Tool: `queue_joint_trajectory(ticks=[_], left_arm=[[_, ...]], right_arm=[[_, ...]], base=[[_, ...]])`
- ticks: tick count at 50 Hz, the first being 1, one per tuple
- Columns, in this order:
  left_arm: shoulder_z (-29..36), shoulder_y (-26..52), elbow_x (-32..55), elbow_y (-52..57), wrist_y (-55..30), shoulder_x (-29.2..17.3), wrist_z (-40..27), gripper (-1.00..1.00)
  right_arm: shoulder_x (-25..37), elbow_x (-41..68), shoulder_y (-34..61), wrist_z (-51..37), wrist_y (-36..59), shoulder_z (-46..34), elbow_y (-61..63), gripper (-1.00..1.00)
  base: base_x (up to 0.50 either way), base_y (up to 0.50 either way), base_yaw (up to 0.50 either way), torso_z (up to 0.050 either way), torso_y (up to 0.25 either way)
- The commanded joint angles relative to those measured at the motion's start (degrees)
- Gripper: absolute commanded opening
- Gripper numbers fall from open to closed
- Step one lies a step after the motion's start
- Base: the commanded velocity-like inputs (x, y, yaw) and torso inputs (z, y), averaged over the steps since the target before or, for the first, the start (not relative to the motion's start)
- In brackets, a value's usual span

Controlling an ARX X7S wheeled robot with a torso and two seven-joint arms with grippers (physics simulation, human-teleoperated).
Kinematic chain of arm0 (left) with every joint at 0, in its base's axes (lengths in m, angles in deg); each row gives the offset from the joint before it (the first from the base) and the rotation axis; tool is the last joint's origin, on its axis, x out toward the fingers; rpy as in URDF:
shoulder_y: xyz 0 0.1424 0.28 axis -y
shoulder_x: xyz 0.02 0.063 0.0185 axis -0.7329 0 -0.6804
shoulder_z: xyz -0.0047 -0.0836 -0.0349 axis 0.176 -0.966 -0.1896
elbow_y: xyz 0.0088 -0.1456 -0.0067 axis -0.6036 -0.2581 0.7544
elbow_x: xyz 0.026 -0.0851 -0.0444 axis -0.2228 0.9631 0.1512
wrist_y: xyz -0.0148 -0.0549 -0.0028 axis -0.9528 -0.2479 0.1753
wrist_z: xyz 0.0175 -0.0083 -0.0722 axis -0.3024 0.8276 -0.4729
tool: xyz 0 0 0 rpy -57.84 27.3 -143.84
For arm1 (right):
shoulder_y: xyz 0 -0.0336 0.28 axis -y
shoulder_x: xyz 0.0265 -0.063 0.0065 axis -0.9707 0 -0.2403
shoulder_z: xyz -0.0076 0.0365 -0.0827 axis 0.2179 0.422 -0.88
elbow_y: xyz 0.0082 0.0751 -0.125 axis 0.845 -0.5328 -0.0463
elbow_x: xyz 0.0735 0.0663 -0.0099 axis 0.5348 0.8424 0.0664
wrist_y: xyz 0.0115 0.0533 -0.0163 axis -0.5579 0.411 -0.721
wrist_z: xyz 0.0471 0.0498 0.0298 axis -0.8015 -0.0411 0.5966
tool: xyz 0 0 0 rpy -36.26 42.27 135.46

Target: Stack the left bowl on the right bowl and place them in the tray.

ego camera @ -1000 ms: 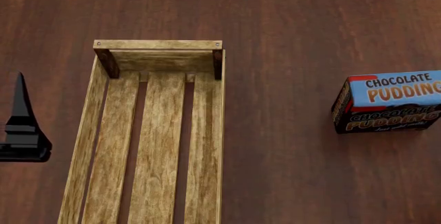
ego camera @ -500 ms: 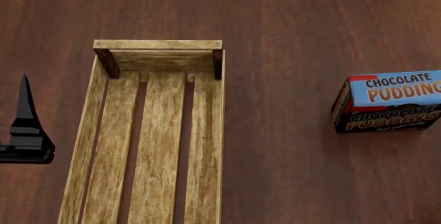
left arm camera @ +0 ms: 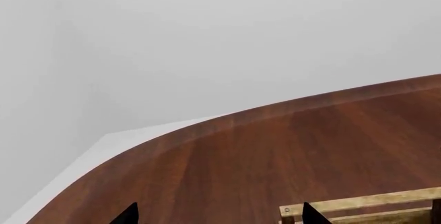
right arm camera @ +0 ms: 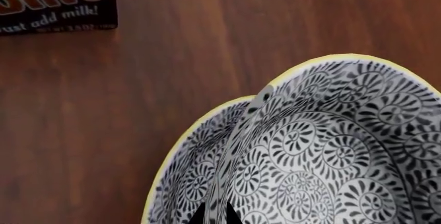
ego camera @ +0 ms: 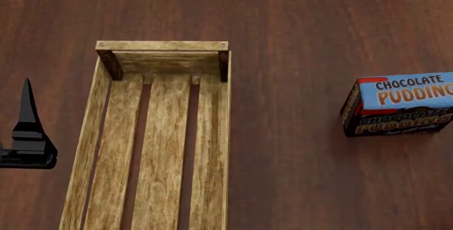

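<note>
The tray point(ego camera: 224, 134), a long light-wood crate with a slatted bottom, lies empty in the middle of the head view; one of its corners point(left arm camera: 358, 203) shows in the left wrist view. Two black-and-white patterned bowls with yellow rims appear only in the right wrist view. One bowl point(right arm camera: 358, 146) sits nested, a little offset, in the other point(right arm camera: 196, 152). My right gripper point(right arm camera: 215, 217) is shut on the upper bowl's wall. My left gripper point(left arm camera: 218, 219) is open and empty, and hovers left of the tray, where one finger point(ego camera: 28, 124) shows.
A blue-and-black chocolate pudding box point(ego camera: 400, 105) stands on the dark wood table, right of the tray; its lower edge point(right arm camera: 55, 2) shows beyond the bowls. The table's curved far edge point(left arm camera: 206, 126) meets a pale floor.
My left gripper has drifted slightly towards the tray and lower in the head view. The tray and the pudding box have not moved.
</note>
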Motion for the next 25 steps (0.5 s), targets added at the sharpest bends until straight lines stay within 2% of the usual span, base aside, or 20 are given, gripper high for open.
queue_joint_trajectory(ticks=[1,21,22,25], left_arm=[[0.28,0.07,-0.14,-0.19,0.03,-0.08,-0.15,1.0],[0.27,-0.04,0.15,0.09,-0.15,-0.41,-0.38,1.0],[0.3,-0.05,0.1,0.12,-0.14,-0.43,-0.4,1.0],[0.32,-0.03,0.17,0.14,-0.2,-0.46,-0.42,1.0]], right_arm=[[-0.65,-2.42,-0.29,1.07,-0.76,-0.67,-1.06,-1.0],[-2.44,-3.37,1.08,3.06,-1.61,-2.05,-3.1,-1.0],[-2.51,-3.5,1.11,3.07,-1.66,-2.16,-3.25,1.0],[-2.41,-3.18,1.03,2.83,-1.57,-1.84,-3.0,1.0]], base=[[0.0,0.0,0.0,0.0,0.0],[0.0,0.0,0.0,0.0,0.001],[0.0,0.0,0.0,0.0,0.0],[0.0,0.0,0.0,0.0,0.0]])
